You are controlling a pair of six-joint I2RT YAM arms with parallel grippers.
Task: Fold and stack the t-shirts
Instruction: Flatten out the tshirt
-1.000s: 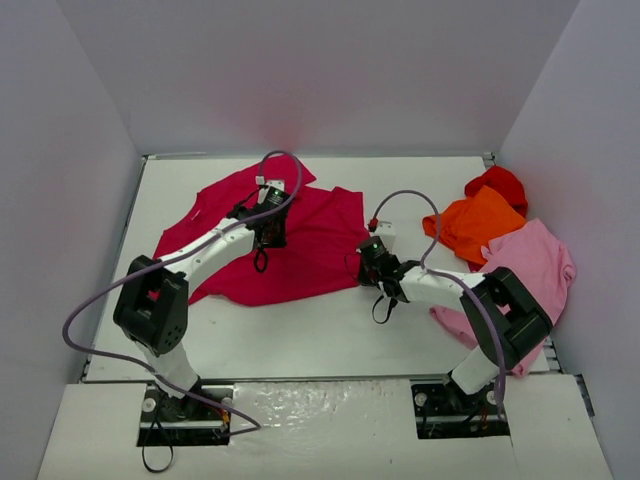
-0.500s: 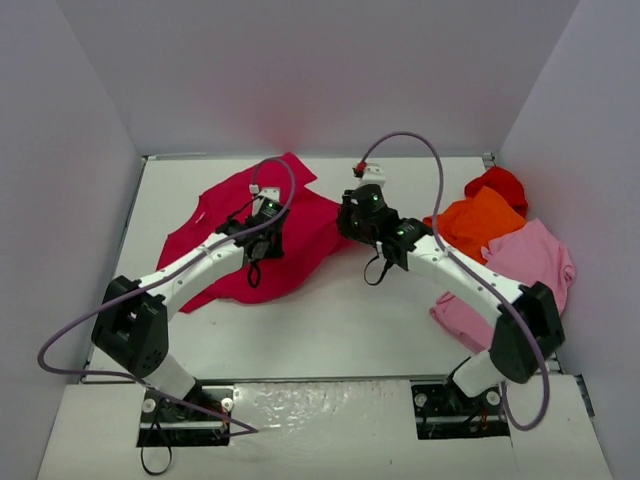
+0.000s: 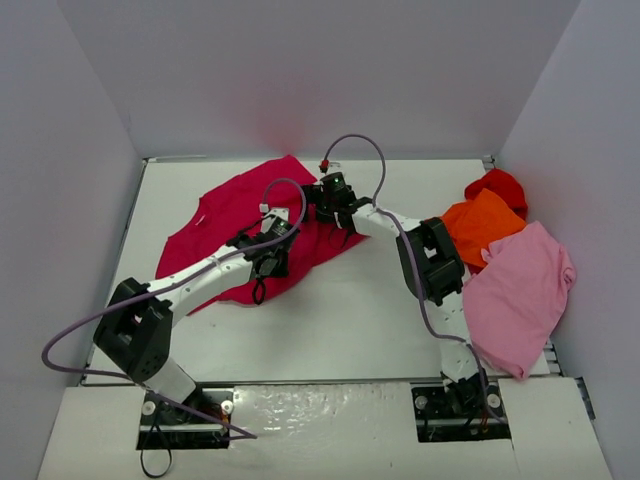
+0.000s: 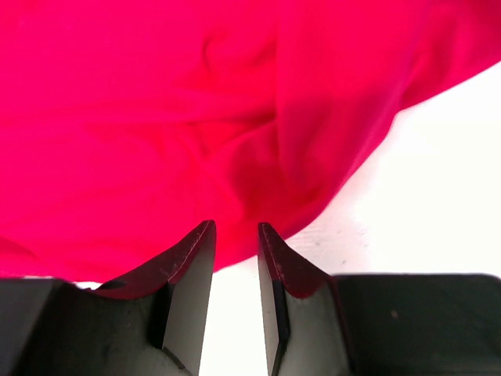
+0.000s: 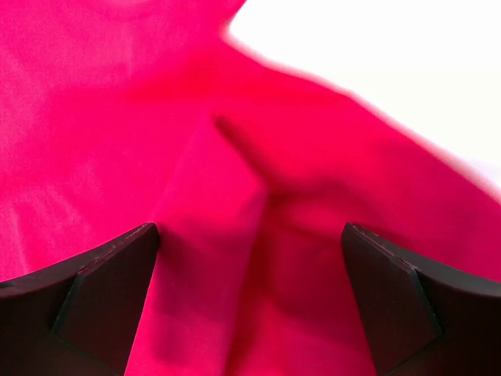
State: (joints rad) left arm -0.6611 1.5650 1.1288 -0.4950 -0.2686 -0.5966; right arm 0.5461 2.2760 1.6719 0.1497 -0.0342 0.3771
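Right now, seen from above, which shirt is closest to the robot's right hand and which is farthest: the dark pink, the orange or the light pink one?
1. Dark pink shirt: directly beneath the right hand, toward the back left of the table.
2. Orange shirt: off to the right, near the back.
3. Light pink shirt: far right, nearer the front.

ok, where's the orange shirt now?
Top view, far right: the orange shirt sits bunched between the red shirt behind it and the light pink shirt in front.
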